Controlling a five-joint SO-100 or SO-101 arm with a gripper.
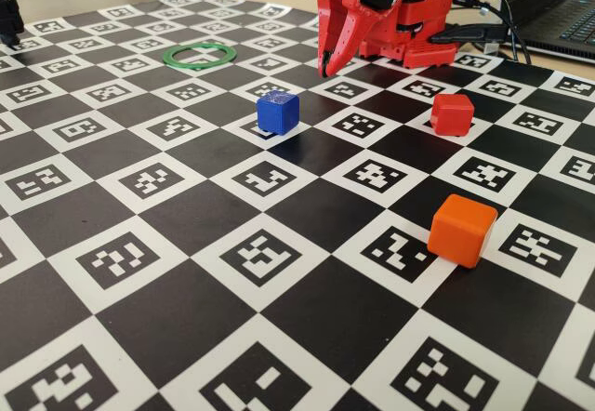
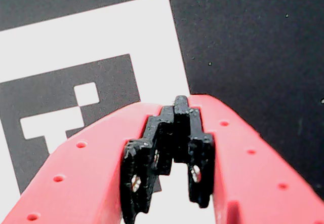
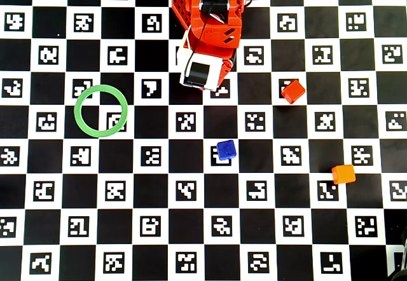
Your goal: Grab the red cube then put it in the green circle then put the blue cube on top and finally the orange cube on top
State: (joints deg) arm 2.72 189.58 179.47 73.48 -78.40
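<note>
Nothing is stacked yet, by my reading: the checkered mat carries every piece loose, and the gripper hangs near the arm's base, its fingers pressed together and empty. In the overhead view the green circle lies empty to the left of the gripper. The orange cube sits farthest off to the right, the red cube nearer on that side, the blue cube just ahead.
</note>
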